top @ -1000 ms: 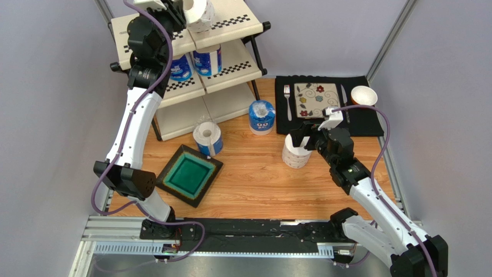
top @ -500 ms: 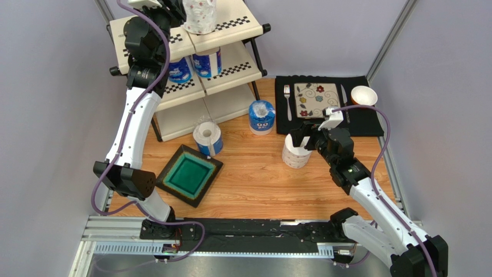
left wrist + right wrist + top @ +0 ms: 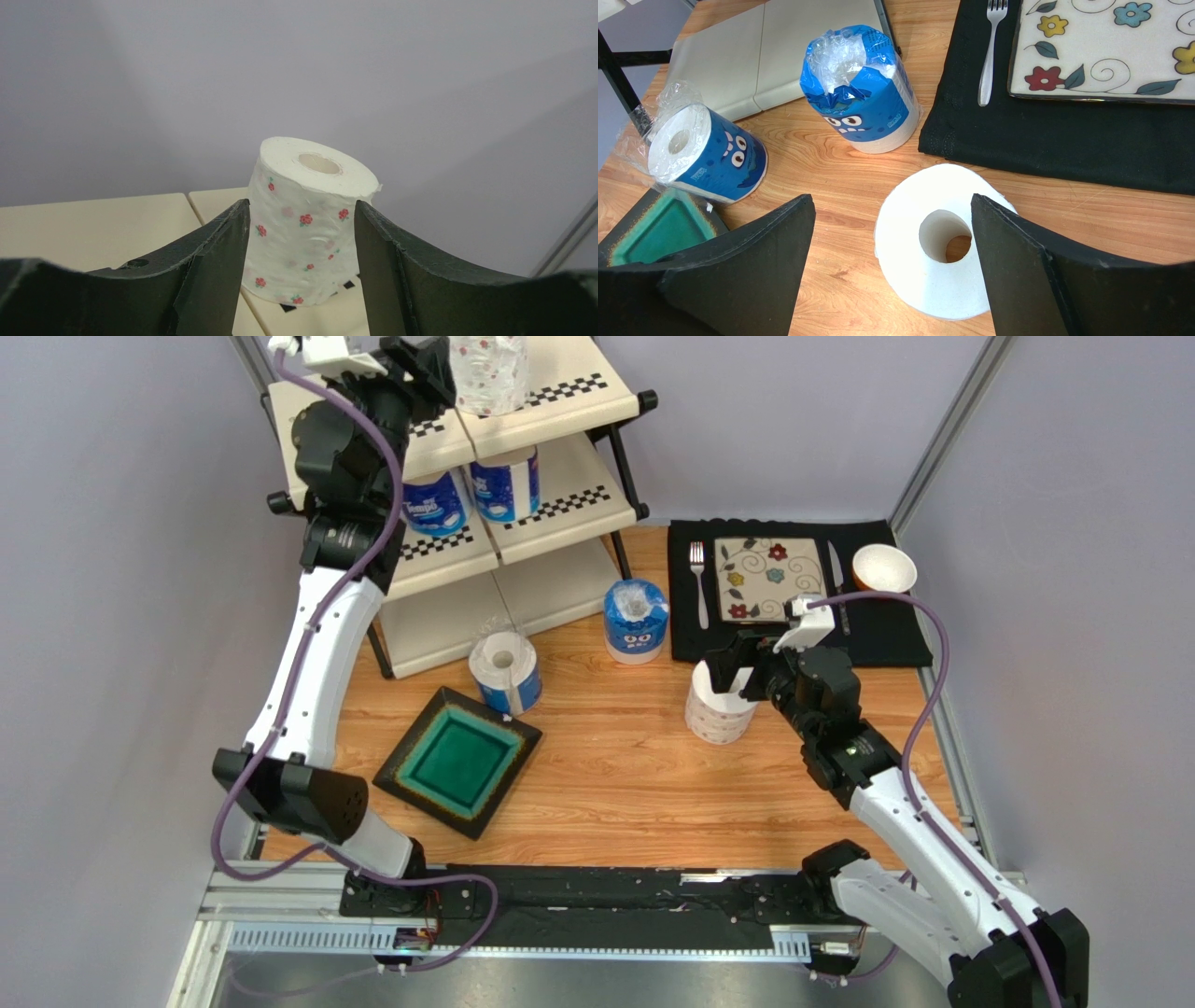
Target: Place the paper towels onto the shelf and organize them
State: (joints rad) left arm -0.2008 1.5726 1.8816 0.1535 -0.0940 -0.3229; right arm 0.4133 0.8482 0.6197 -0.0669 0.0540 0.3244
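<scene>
- I am looking at six paper towels: a flower-printed roll point(image 3: 309, 217) is standing on end on the top tier of the shelf point(image 3: 582, 364), near its checkered front strip.
- Two blue-wrapped rolls point(image 3: 428, 501) point(image 3: 505, 483) are sitting side by side on the middle tier.
- On the wooden table, an upright blue-wrapped roll point(image 3: 859, 98) is standing just beside the black mat point(image 3: 1046, 133), its plastic bunching open at the top.
- Another blue-wrapped roll point(image 3: 703, 154) is standing upright, touching the corner of the green dish point(image 3: 654, 224).
- A patterned white roll point(image 3: 941, 245) is standing on end on the table, hollow core facing up.
- My left arm is stretching high toward the far-left corner, with the left gripper point(image 3: 302, 204) level with the shelf top; its jaws are standing spread, the flowered roll resting on the panel just past the tips.
- My right arm is bending over the table, with the right gripper point(image 3: 892, 199) hanging above the patterned white roll, jaws spread wide to either side of it and pinching nothing.
</scene>
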